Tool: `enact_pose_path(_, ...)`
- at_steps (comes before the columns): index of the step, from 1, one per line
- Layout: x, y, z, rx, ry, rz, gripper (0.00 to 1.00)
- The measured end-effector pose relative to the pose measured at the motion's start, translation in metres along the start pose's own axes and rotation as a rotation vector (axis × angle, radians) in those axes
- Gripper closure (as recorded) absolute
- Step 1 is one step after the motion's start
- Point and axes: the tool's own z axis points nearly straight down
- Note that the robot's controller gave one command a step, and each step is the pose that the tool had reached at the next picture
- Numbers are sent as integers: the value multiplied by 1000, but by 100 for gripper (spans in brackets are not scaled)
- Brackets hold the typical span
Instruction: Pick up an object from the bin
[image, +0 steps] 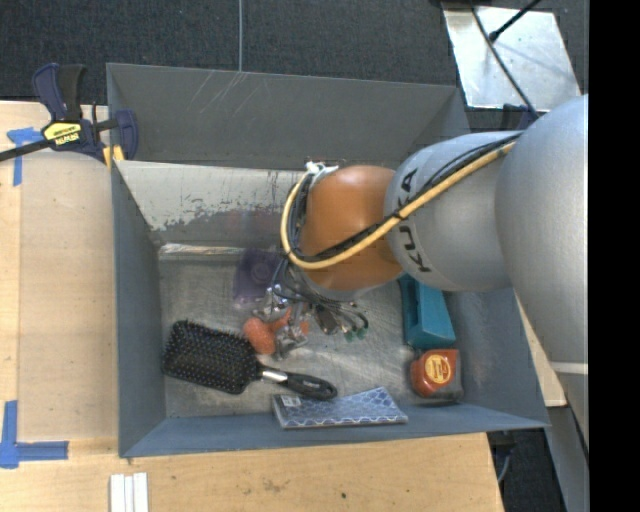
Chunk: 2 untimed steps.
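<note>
Hand (292, 318) low over mid-floor of grey bin (135, 300), next to a small orange thing (260, 336).
Hand is tucked under the arm's orange cover; can't tell how far open it is or whether it grips anything. Orange thing lies just beside it, toward the black hairbrush (214, 358). Blue patterned packet (345, 408) at near wall; teal box (428, 314) and orange tape measure (435, 372) on view's right; purple item (256, 272) behind.
</note>
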Motion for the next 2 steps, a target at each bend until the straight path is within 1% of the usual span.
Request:
enact_pose_path(1,0,0,0,0,0,1,100)
enact_pose_path(2,-11,18,-156,-3,11,-32,100)
